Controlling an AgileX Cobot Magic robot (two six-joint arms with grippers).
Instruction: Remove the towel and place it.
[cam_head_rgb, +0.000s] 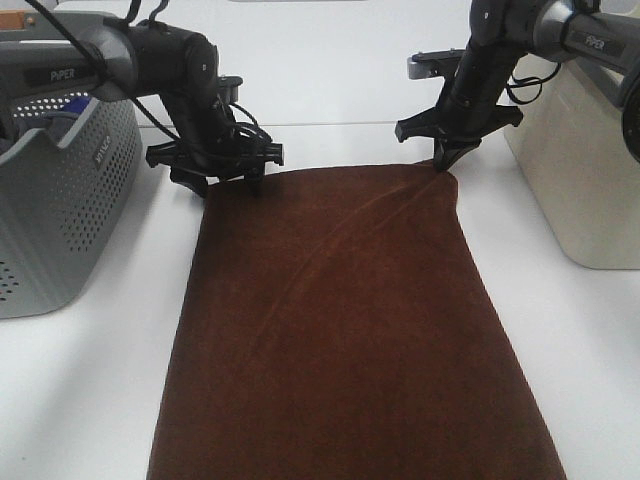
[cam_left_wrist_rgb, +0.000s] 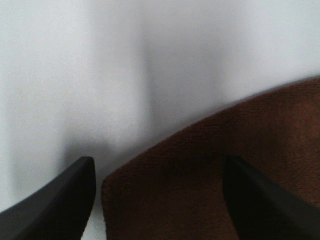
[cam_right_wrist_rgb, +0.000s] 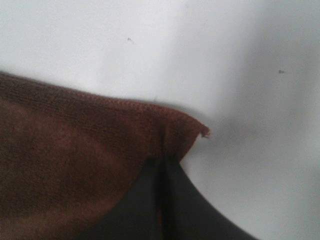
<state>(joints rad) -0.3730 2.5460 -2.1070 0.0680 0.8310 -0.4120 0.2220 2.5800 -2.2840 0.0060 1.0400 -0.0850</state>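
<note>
Right jaws: pressed together, pinching the far right corner of the towel (cam_right_wrist_rgb: 75, 165). That corner puckers upward at the pinch.

Left jaws: spread, straddling the far left corner of the towel (cam_left_wrist_rgb: 225, 175). One jaw is over bare counter (cam_left_wrist_rgb: 125, 75) just beside the edge, the other over the cloth. Contact with the cloth cannot be determined.

Towel (cam_head_rgb: 350, 330): dark brown, spread flat on the white counter (cam_head_rgb: 330, 100) between the two containers. A long diagonal crease runs from the pinched corner toward the left edge. The near end is cut off by the frame.

Containers: the grey perforated basket (cam_head_rgb: 60, 200) stands on the counter left of the towel, just apart from it. A blue item (cam_head_rgb: 68, 108) shows above its rim; the rest of its contents are not visible. The cream bin (cam_head_rgb: 590, 170) stands on the right; its interior is hidden.

Arms: the left arm (cam_head_rgb: 170, 70) reaches in past the basket rim, wrist angled down to the corner. The right arm (cam_head_rgb: 500, 50) descends steeply beside the bin, wrist pointing down.
</note>
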